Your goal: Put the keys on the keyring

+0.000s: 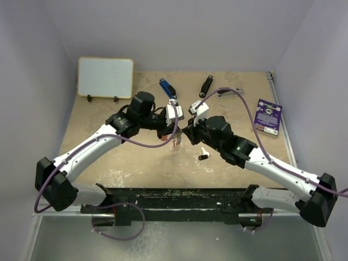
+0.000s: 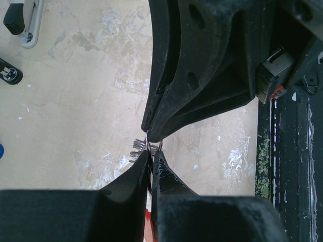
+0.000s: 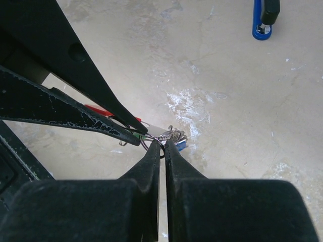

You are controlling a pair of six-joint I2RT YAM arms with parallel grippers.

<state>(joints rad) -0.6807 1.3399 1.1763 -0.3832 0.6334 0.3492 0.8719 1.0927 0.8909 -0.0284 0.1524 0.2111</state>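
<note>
Top external view showed both arms meeting over the middle of the table (image 1: pixel 147 160), with the keyring (image 1: pixel 175 139) held between their tips. The left jaws were pressed together on the ring's wire, and the right jaws, tip to tip against them, pinched the same ring beside its blue tag (image 3: pixel 180 146) and red fob (image 3: pixel 101 109). One black-headed key (image 1: pixel 203 156) lay on the table just beside the right arm.

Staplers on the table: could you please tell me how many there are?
3. The blue stapler lies at the back, left of centre; the black stapler is to its right; the grey stapler is further right again. Others may be hidden.
</note>
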